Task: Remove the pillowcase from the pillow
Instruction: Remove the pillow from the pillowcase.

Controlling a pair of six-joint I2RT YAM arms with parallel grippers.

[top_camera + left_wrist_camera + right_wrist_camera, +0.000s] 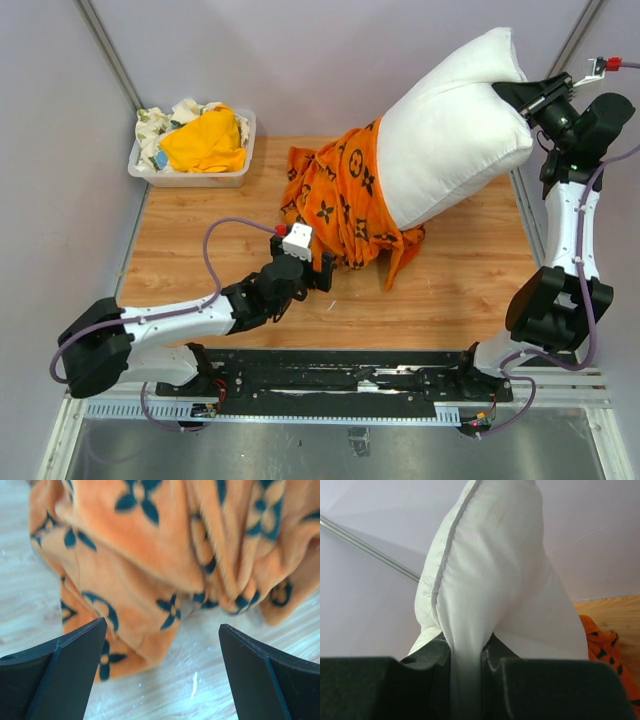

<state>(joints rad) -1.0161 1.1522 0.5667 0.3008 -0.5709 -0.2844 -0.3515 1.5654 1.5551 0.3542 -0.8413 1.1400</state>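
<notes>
Top: pillow (pixel 450 130) raised far-R by R hand (pixel 515 97), lower end inside pillowcase (pixel 345 200) bunched on surface (pixel 200 250). L hand (pixel 322 262) just beside case's near edge. Bin (pixel 190 178) far-L w/ yellow cloth (pixel 205 140) + printed rags (pixel 155 125).
L wrist: L hand wide open, empty; case just ahead, no contact.
R wrist: R hand pinched on pillow edge.

Pillowcase (pixel 345 195): plush, fleecy orange cloth, matt, with black printed motifs.
Pillow (pixel 450 130): smooth white woven cloth, matt, stitched seam along the edge.
Tabletop (pixel 200 250): pale wood grain, faint sheen.
Bin (pixel 190 178), at 10 o'clock: smooth translucent plastic; inside, plain yellow-orange cloth (pixel 205 140), soft, matt.
Left pincer (pixel 162 624): matt black plastic.
</notes>
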